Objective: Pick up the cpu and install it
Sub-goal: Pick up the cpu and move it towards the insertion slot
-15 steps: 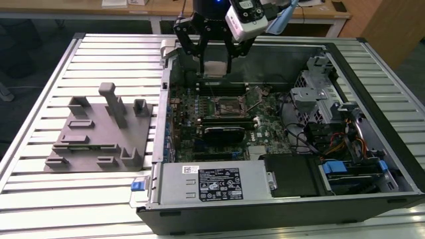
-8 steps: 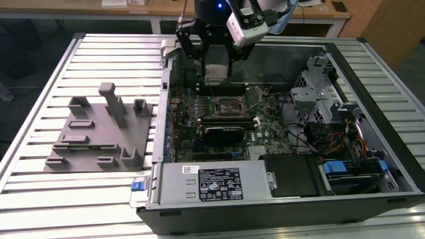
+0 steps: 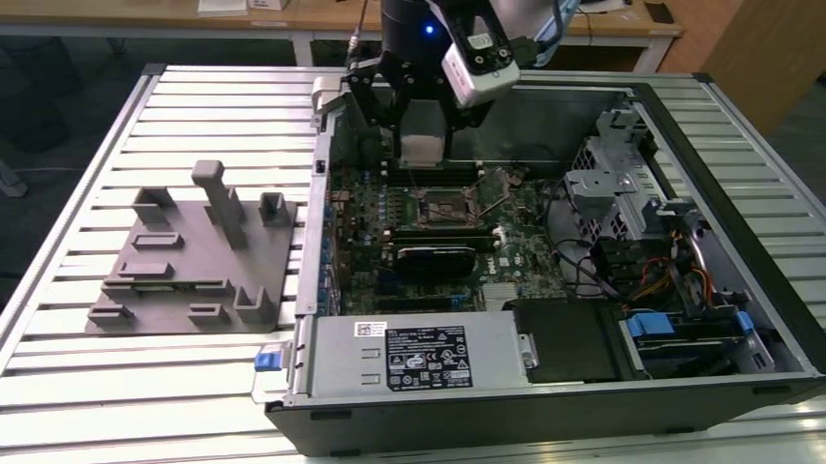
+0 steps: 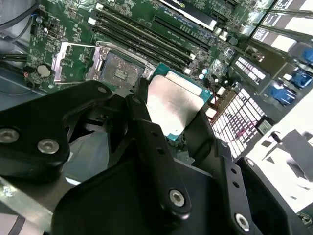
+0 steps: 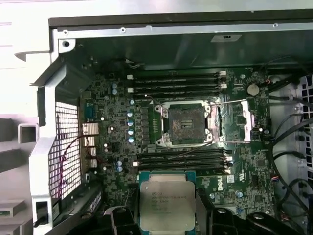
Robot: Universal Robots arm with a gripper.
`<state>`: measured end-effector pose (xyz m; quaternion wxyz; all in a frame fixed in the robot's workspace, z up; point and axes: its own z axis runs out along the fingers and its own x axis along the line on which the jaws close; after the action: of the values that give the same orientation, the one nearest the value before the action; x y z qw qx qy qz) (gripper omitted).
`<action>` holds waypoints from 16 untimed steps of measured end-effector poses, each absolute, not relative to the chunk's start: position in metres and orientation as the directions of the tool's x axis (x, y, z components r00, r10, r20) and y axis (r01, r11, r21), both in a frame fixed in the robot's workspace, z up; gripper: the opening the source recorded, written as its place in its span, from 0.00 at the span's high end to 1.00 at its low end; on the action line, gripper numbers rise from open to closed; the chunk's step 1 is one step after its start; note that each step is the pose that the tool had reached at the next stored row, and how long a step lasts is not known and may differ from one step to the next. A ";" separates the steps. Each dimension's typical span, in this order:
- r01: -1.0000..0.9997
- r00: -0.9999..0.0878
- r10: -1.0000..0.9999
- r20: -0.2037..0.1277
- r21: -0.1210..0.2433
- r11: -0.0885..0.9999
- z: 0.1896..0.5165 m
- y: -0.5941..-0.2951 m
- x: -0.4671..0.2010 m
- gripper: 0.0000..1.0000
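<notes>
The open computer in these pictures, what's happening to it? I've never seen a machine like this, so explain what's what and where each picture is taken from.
A robot arm is working over an open computer case that lies on a slatted metal table. The exterior view comes from a camera off the arm; both wrist views come from cameras riding on the arm, looking past its gripper. The gripper is shut on the cpu, the flat silvery square chip, held above the motherboard. The socket there stands open and empty. Beside the case sits a grey fixture block.
</notes>
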<state>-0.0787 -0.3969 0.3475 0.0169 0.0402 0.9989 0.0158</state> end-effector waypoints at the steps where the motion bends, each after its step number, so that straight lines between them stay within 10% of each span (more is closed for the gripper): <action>1: 0.080 -0.996 0.081 -0.032 0.033 0.996 0.346 -0.397 -0.078 0.46; 16: 0.080 -0.996 0.081 -0.032 0.030 0.996 0.324 -0.394 -0.070 0.46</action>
<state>-0.0698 -0.3938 0.3245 0.0168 0.0402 0.9989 0.0144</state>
